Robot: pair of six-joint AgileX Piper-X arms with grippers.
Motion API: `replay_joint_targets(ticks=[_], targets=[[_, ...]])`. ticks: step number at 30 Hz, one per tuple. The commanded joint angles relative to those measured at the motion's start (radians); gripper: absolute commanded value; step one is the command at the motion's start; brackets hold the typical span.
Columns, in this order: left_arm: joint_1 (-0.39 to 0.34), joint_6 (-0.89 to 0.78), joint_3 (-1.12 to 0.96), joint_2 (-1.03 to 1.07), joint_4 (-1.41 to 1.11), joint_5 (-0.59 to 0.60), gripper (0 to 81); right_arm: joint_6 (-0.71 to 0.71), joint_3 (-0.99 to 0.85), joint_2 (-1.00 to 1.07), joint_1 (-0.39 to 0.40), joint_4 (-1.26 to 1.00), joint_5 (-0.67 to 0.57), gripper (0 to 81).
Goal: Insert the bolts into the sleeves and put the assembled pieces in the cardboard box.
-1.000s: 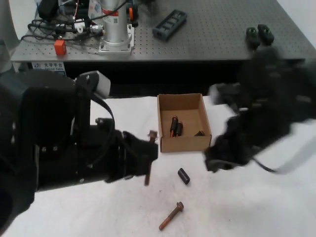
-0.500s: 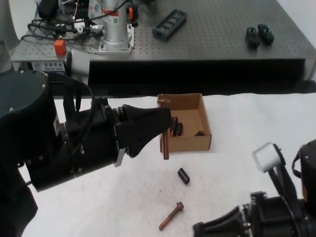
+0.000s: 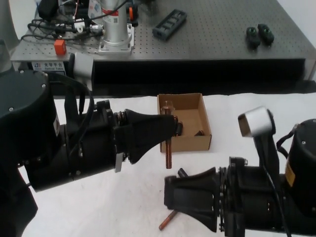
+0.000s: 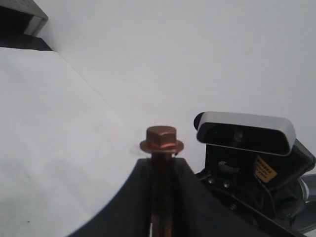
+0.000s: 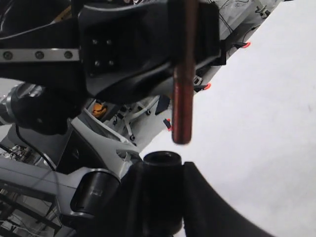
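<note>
Bolt gripped upright by left hand, just before box | sleeve clamped in right hand, under bolt tip | insertion pending | some pieces boxed; spare bolt lying near box.

Lab setting: perforated optical breadboard across top of frame, metal post and tangled cables upper left.

Glossy coppery metal bolt, matt black sleeve
</note>
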Motion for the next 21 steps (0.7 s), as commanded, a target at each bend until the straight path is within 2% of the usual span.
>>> replay_joint_targets(ticks=[1,14,21], targets=[[-0.003,-0.005,-0.002,-0.011,-0.033,0.055,0.7,0.008,-0.013,0.006,0.003,-0.021,0.023,1.4],[-0.003,0.015,-0.002,-0.011,-0.033,0.106,0.7,0.008,-0.013,0.006,0.003,-0.071,0.044,1.4],[-0.003,0.022,-0.002,-0.011,-0.033,0.125,0.2,0.008,-0.013,0.006,0.003,-0.103,0.144,1.4]])
